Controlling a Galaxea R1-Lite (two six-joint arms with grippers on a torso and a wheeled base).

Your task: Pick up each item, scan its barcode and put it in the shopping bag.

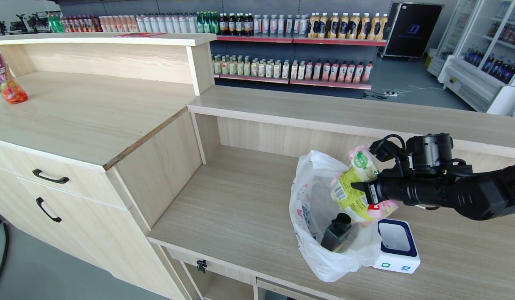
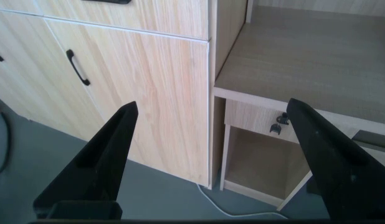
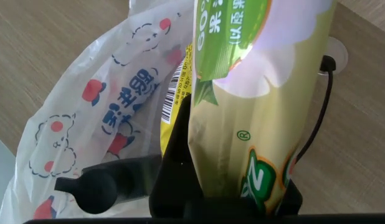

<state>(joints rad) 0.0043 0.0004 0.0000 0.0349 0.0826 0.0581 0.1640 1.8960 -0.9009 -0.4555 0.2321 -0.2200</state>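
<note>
My right gripper (image 1: 363, 189) clamping a green snack pouch (image 1: 360, 166) over the shopping bag (image 1: 302, 200), my left gripper (image 2: 211, 107) spread wide

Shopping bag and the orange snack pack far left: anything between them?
Head view: only bare counter between snack pack and shopping bag, stepping down at a wooden side panel.

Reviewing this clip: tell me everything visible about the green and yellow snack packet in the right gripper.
The green and yellow plastic snack packet has pink and white patches, printed text and a barcode near one edge. It looks soft and puffed. The right gripper clamps it around the middle, tilted, in the air over the open mouth of the white printed plastic shopping bag, above a dark bottle inside. Whether it touches the bag is unclear.
</note>
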